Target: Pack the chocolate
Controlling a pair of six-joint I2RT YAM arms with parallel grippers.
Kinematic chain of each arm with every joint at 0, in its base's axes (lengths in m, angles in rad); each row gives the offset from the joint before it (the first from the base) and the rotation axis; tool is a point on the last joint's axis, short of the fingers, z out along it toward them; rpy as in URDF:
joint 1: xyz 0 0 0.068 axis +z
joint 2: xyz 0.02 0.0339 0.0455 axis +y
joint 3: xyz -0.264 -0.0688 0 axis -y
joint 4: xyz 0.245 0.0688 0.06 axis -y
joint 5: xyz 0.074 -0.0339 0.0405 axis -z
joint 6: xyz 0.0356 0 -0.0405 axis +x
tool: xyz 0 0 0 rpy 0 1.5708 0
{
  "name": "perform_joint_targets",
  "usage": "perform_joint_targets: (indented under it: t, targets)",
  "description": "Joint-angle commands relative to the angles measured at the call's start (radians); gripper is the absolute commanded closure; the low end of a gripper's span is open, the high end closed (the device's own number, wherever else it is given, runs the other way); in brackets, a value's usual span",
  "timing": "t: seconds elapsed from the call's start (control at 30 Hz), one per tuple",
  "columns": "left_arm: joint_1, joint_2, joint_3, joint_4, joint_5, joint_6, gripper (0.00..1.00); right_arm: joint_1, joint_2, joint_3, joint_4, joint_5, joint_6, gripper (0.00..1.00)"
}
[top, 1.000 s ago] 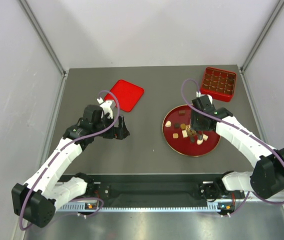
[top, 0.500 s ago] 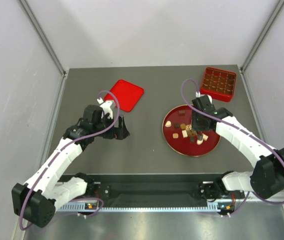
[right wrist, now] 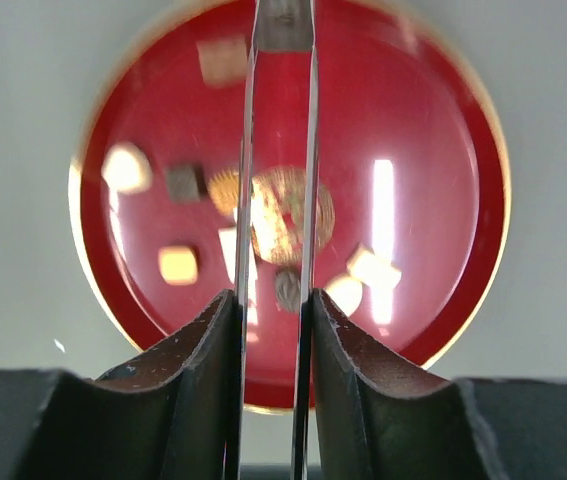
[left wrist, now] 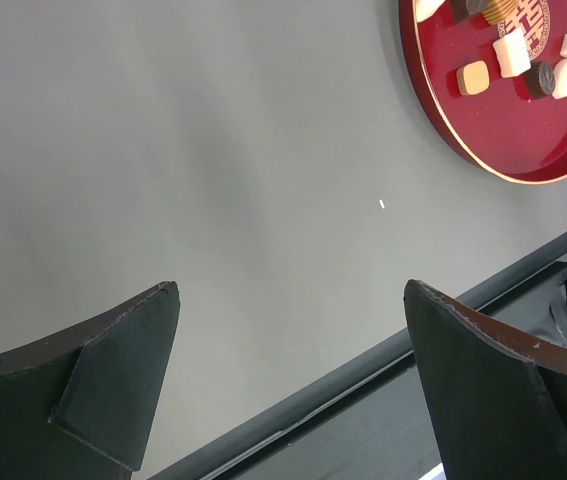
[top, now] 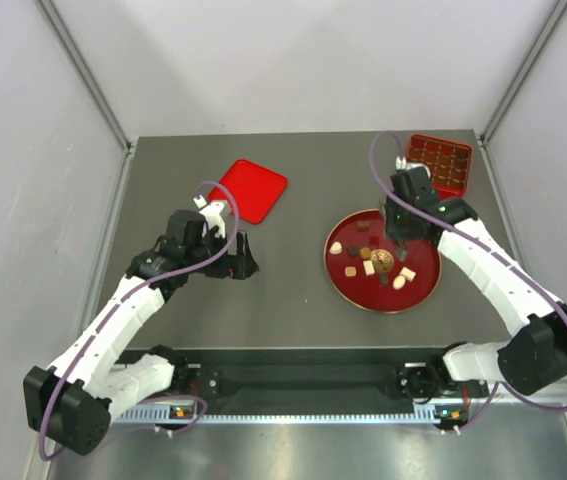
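Right pincer (right wrist: 273,300) clamped narrow on tongs (right wrist: 309,150) above red plate (right wrist: 453,130); chocolate (right wrist: 178,265) scattered there, one brownish bit seemingly pinched at tong tips. Left pincer (left wrist: 291,292) wide, idle. Risk: thin blades flex, piece drops short of compartment tray (top: 448,160).

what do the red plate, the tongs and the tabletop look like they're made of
Red plate: glossy, probably lacquer or plastic; it mirrors a bright light streak and has a thin gold line at the rim.
Tongs: thin bare metal by the look, grey with a dull sheen.
Tabletop: matte grey, perhaps painted metal or laminate; it shows only soft, broad reflections.
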Motion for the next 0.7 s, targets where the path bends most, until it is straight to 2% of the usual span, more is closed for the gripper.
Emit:
perform_joint_targets:
  t: [0.0,0.3,0.67]
  targets:
    - [-0.005,0.000,-0.005,0.023,-0.005,0.006,0.01,-0.062,0.020,0.123,0.004,-0.004,-0.038,0.73]
    - [-0.006,0.000,-0.005,0.021,0.000,0.006,0.01,-0.309,0.231,0.408,0.041,-0.013,-0.107,0.73]
    - [-0.005,0.000,-0.006,0.023,0.000,0.008,0.01,-0.411,0.483,0.664,0.093,0.039,-0.145,0.73]
